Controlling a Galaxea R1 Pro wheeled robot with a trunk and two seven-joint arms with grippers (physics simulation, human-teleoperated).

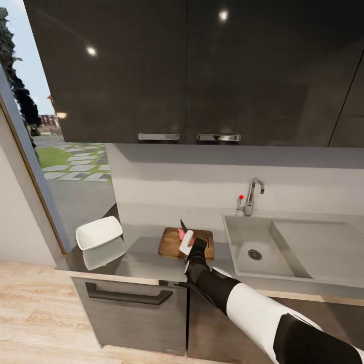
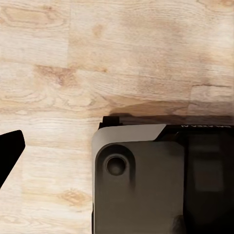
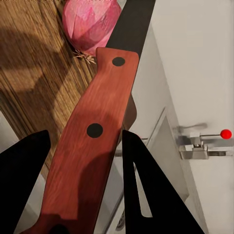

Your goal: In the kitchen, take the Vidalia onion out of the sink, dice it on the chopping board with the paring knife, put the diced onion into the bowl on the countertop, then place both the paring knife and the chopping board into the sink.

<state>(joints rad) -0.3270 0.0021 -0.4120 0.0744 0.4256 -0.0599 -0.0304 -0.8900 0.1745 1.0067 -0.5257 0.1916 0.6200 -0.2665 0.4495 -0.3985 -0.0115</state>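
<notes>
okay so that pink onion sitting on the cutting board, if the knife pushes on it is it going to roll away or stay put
The onion looks whole and rounded, so it would probably roll on the flat chopping board if pushed sideways. Its skin appears smooth and glossy, so the blade may skid off. Nothing braces it: the right pincer holds the paring knife, so a straight downward press seems safest.

A small pinkish-red round onion point(image 3: 90, 24) lies whole on a brown wooden chopping board point(image 1: 172, 243) at centre frame. A red-handled knife point(image 3: 92, 141) with a dark blade point(image 1: 183, 225) angles over it. A glossy white squarish bowl point(image 1: 99, 232) sits tilted at left; a pale grey sink point(image 1: 242, 237) lies right.
</notes>
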